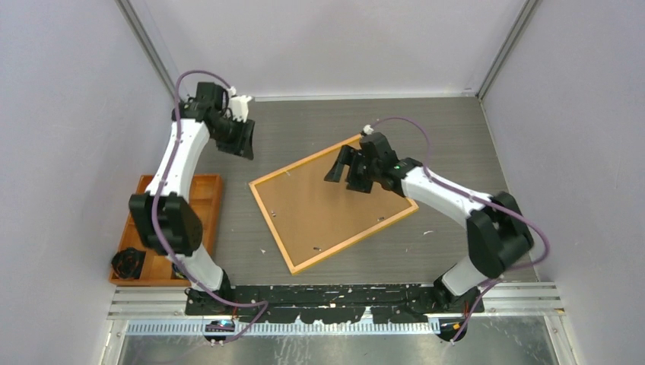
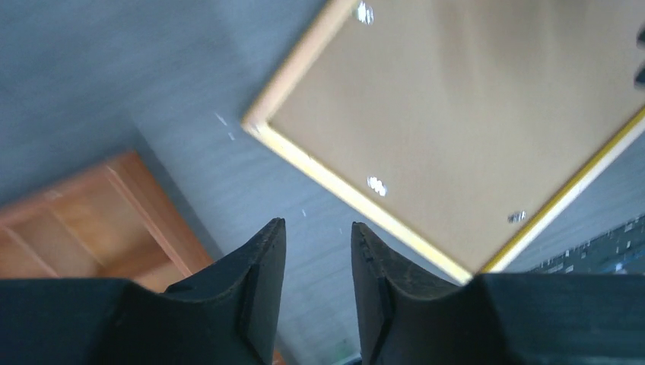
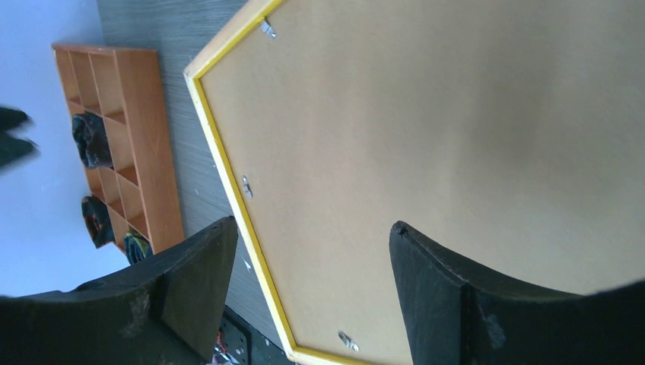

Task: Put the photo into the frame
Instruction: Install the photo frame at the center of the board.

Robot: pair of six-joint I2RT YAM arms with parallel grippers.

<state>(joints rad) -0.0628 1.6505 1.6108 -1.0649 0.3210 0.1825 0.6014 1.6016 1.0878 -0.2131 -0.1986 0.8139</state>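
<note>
The frame lies face down in the middle of the table, brown backing board up, with a thin yellow and wood edge and small metal clips. It also shows in the left wrist view and the right wrist view. The photo is not in view. My left gripper is open and empty, held above the table beyond the frame's far left corner; its jaws stand a little apart. My right gripper is open wide and empty above the frame's far right part.
An orange compartment tray stands at the left of the table, with dark items in its near compartments; it shows in the left wrist view and the right wrist view. Grey walls enclose the table on three sides.
</note>
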